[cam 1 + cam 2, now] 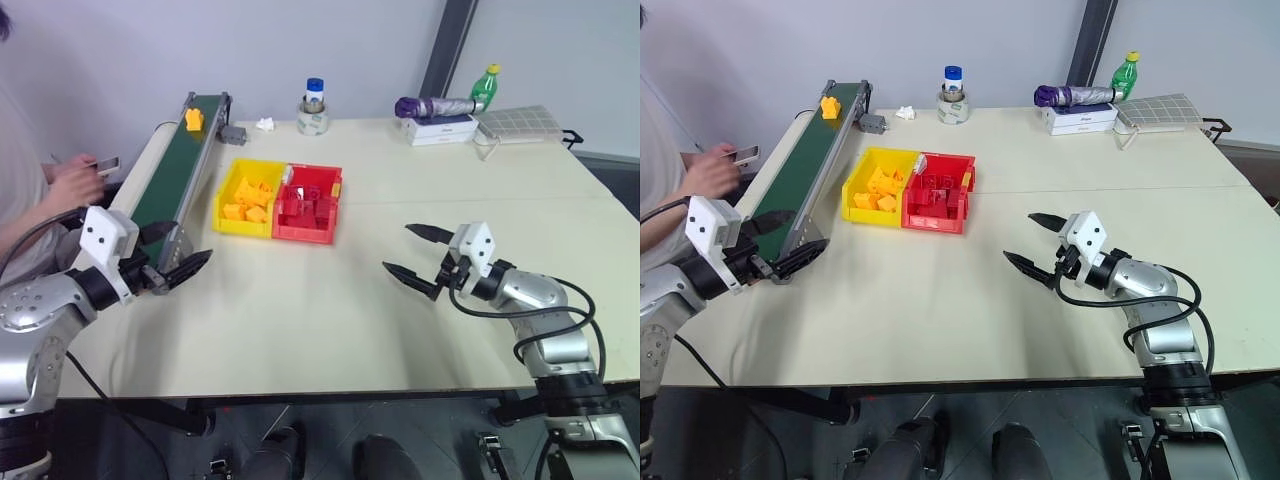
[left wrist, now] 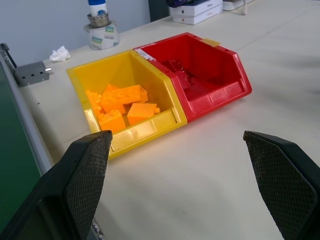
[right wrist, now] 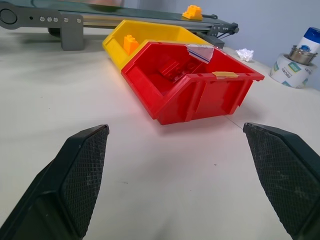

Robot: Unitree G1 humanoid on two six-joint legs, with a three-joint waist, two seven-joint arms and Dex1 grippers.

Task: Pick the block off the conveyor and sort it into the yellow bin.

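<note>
Head views: the block (image 1: 194, 120) is sitting on the conveyor (image 1: 170, 180) near its far end, close to the small grey motor (image 1: 233, 133), well ahead of the left gripper (image 1: 172, 254). It's a small yellow-orange brick with a raised stud on top. One block on the belt. Left gripper is hovering level at the near end of the belt, pointing forward and inward, fingers spread wide, holding nothing. The right gripper (image 1: 414, 254) is hovering level over the bare table (image 1: 300, 320), well apart from the belt, pointing inward, also wide open and empty. The yellow bin (image 1: 246, 199) and the red bin (image 1: 309, 204) are sitting joined side by side, ahead of and between the two grippers. Two bins, two grippers, one conveyor. A person's hand (image 1: 75, 182) is holding a phone just beyond the left gripper, on the belt's outer side.

Left wrist view: both fingers (image 2: 87, 175) are standing far apart, nothing between them. Yellow bin is lying straight ahead, holding a pile of orange bricks, at least five; exact count unclear. Red bin next to it is holding red bricks, count unclear.

Right wrist view: fingers (image 3: 82, 170) are wide apart and empty. Red bin is nearest ahead, yellow bin behind it, conveyor beyond with the block riding on top.
</note>
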